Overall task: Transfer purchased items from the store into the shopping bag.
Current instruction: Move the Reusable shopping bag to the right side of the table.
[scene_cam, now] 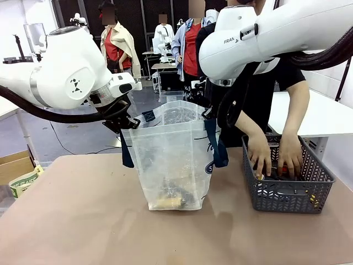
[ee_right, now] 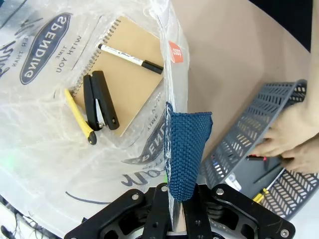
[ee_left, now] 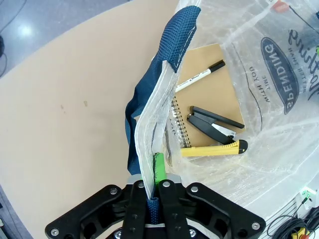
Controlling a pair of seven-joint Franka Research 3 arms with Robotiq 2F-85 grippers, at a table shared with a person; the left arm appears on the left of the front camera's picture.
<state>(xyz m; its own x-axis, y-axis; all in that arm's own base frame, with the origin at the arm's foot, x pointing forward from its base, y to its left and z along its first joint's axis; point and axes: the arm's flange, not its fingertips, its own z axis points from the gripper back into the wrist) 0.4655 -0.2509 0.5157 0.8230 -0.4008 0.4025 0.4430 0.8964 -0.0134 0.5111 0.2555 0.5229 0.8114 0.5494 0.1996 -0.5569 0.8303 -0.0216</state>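
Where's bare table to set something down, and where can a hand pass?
Bare: table left of the shopping bag, and the near strip before bag and basket. Narrow gap between bag and basket. Crowded: basket, with both the person's hands in it; bag floor, with notebook, pen, stapler, cutter.

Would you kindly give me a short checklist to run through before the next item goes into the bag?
1. The left gripper is shut on the rim of the shopping bag beside a navy handle: ok.
2. The right gripper is shut on the opposite rim, at the other handle: ok.
3. Bag mouth held open between the grippers: ok.
4. Bag bottom resting on the table: ok.
5. The notebook, pen, stapler and utility knife lie flat inside, with room above them: ok.
6. Next item picked: cannot tell; the person's hands are down in the basket.
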